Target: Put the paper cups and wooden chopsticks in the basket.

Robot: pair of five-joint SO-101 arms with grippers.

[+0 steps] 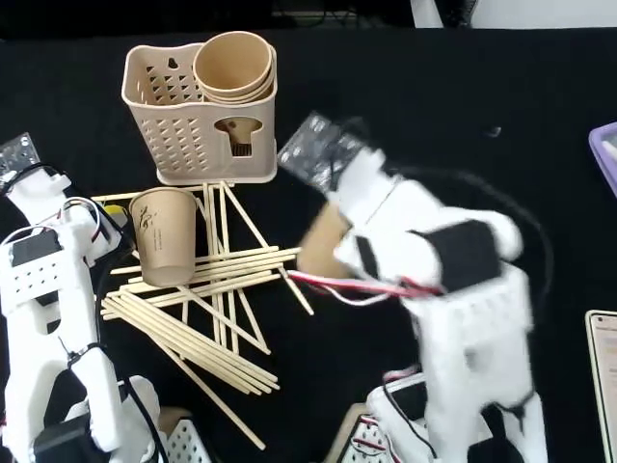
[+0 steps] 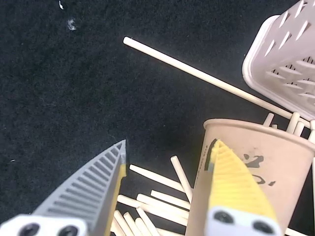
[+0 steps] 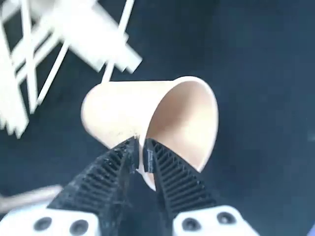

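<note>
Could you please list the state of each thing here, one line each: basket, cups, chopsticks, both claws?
Basket: upright, holding stacked cups.
Stacked cups: nested inside the basket.
Loose cup: on the chopsticks, outside the basket, not gripped.
Held cup: tipped sideways, rim pinched by the right claw.
Chopsticks: scattered on the table.
Left claw: open, beside the loose cup.
Right claw: shut on the held cup.

Left gripper [image 2: 170,143], jaws parted, above a black desk [image 2: 74,98]; its yellow finger [image 2: 231,182] overlaps the wall of a paper cup [image 2: 275,167]; its grey finger [image 2: 93,187] stands clear of the cup; loose wooden chopsticks [image 2: 157,199] lie between the two fingers; one long chopstick [image 2: 197,73] runs across the desk toward the perforated basket [image 2: 288,54]; the cup sits near the basket.
</note>
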